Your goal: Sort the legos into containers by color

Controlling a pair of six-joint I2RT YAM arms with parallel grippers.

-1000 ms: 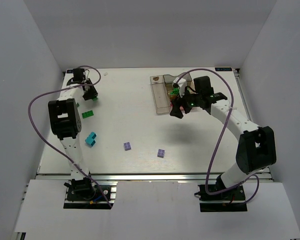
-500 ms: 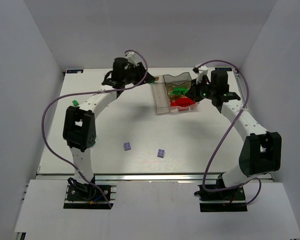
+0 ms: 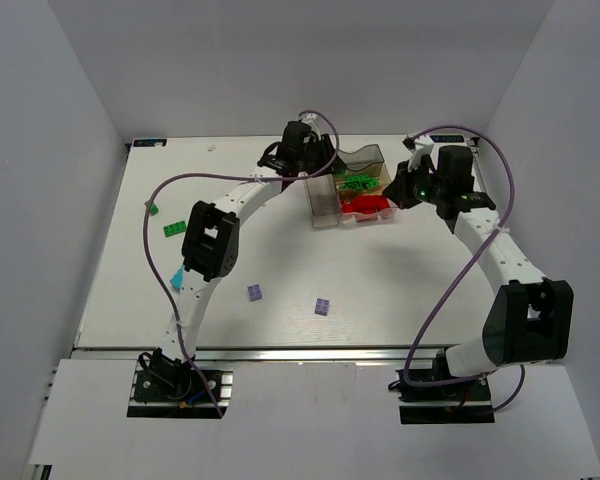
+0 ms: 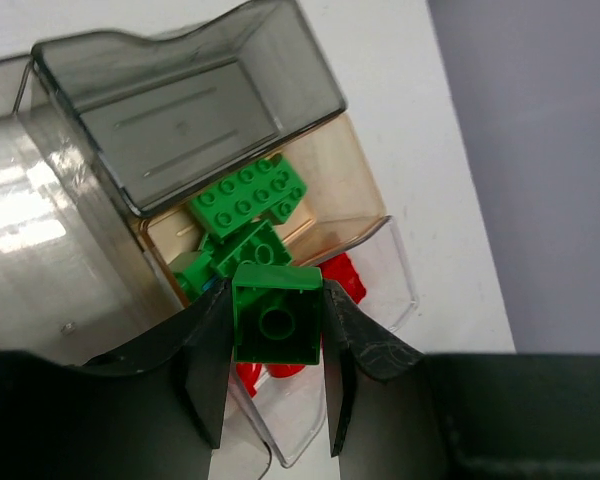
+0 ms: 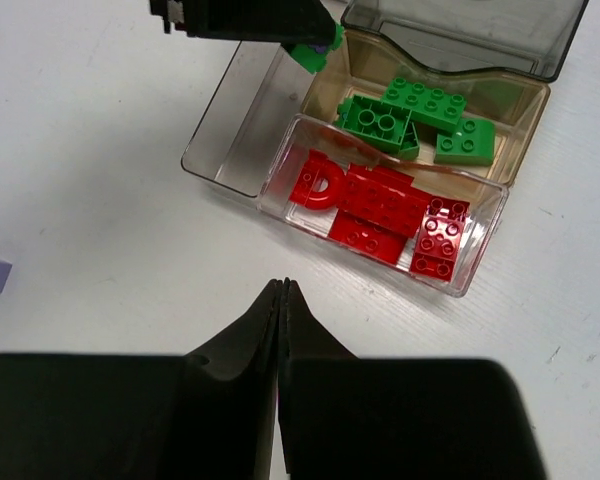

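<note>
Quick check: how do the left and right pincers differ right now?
Load: the left pincer grips a green brick; the right pincer is shut on nothing.
Place: the left pincer hangs over the bins, by the green bricks lying inside; the right pincer is over bare table, beside the compartment of red bricks.
Shared: both are close to the bins.
</note>
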